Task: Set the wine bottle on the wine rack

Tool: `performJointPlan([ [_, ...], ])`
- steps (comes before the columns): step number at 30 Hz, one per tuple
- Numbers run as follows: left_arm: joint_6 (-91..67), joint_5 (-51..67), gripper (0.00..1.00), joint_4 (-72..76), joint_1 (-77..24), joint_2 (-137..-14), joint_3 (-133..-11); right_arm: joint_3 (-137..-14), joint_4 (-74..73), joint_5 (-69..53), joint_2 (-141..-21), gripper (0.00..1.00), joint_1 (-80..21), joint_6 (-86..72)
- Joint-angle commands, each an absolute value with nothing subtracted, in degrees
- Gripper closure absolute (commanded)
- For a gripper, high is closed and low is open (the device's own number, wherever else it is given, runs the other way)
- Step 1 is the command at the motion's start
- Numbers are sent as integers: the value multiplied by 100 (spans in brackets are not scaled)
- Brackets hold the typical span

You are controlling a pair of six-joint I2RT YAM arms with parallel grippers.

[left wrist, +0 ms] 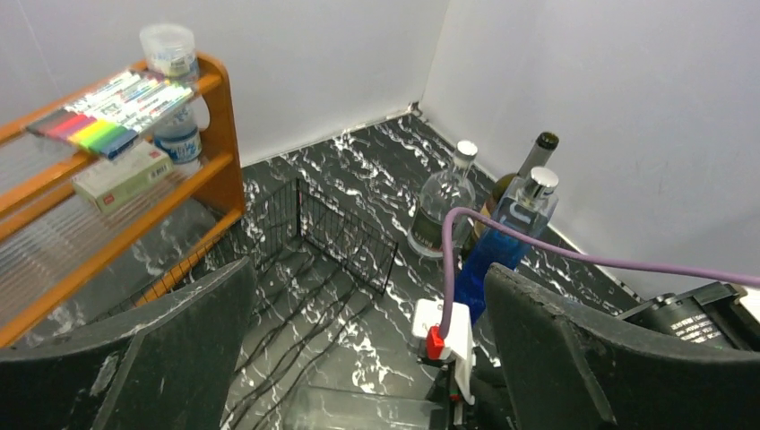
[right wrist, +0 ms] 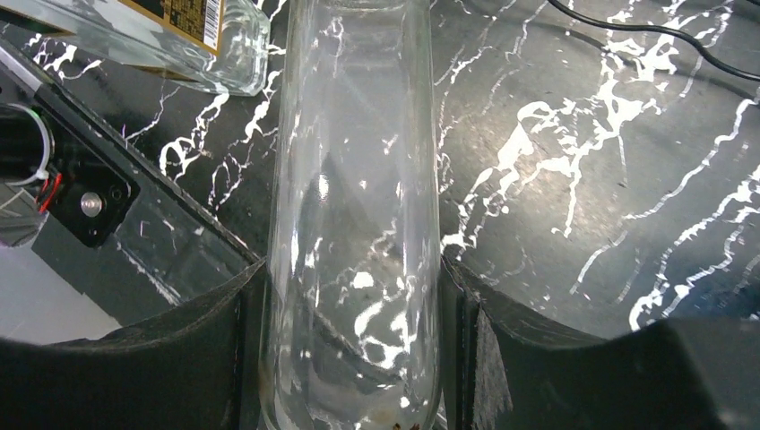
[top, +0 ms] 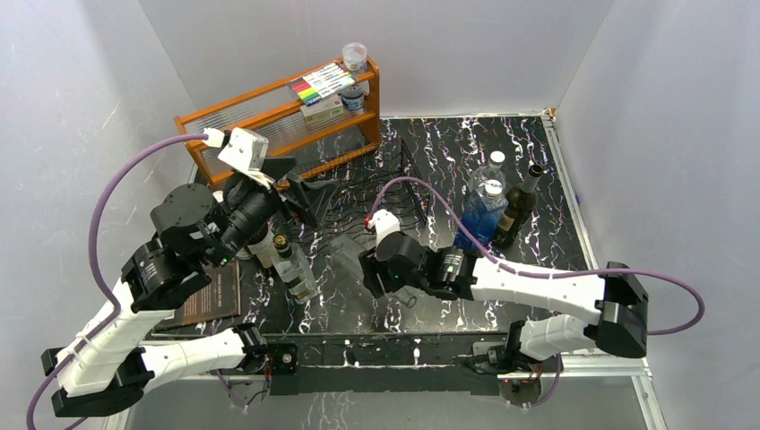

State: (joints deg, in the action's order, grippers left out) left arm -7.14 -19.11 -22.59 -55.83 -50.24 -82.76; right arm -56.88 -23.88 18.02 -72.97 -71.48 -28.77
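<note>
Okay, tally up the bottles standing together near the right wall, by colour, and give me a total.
clear bottle: 1
blue bottle: 1
dark bottle: 1
Total: 3

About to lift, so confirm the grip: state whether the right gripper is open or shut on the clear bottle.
Shut on it: the right gripper has its fingers pressed against both sides of the clear bottle, no gap.
</note>
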Motion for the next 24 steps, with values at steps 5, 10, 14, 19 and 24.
performJointPlan([
  [5,-1139,-2037,2,-2804,-5568,-5106,-8403,-5507,-192,2705,-7932,100,-7312,-3289],
  [10,-1093,-2151,2,-2831,-5566,-5215,-8524,-5541,366,3245,-8367,100,-7313,-3459],
  [14,-1048,-2211,2,-2814,-5565,-5231,-8517,-5631,725,3288,-8711,100,-7310,-3434],
  [19,-1043,-2200,2,-2804,-5569,-5254,-8482,-5674,1507,3279,-9139,100,-7308,-3580],
  [24,-1014,-2154,2,-2870,-5565,-5294,-8449,-5894,2064,3462,-9710,100,-7309,-3985],
])
